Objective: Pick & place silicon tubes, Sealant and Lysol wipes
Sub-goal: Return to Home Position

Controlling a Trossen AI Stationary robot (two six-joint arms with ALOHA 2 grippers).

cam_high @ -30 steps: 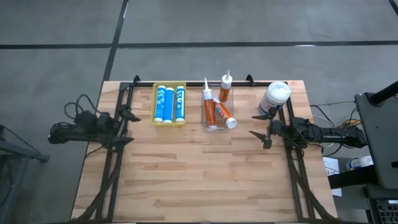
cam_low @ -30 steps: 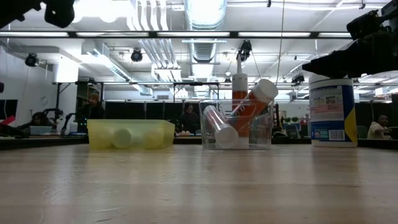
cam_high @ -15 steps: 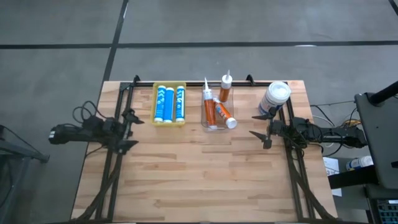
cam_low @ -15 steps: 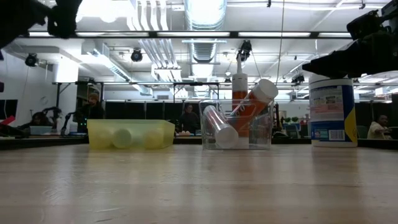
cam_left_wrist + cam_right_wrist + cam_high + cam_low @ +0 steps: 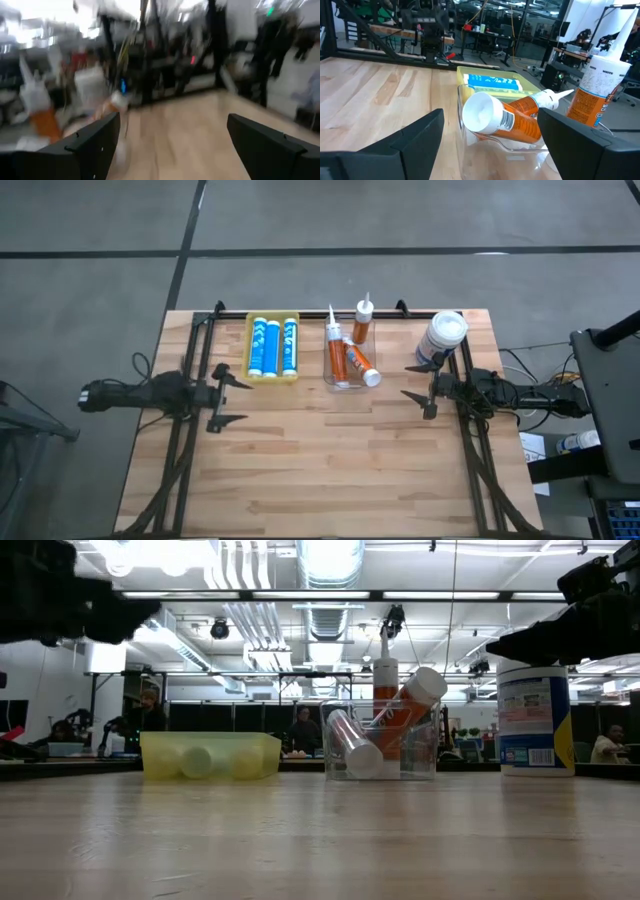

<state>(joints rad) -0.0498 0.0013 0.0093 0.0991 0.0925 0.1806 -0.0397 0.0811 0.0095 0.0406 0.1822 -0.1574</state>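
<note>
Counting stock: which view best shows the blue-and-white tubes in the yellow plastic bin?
High view: three blue-and-white tubes side by side in the yellow plastic bin. Low view: only round ends through its wall. Right wrist: a blue label. Left wrist: none.

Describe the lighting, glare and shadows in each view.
High view: even light, no glare on the table. Low view: ceiling lamps flare white, leaving the left gripper and right gripper as black silhouettes. Right wrist view: the white cap of the orange tube shines brightly. Left wrist view: lamps wash out part of the background.
</note>
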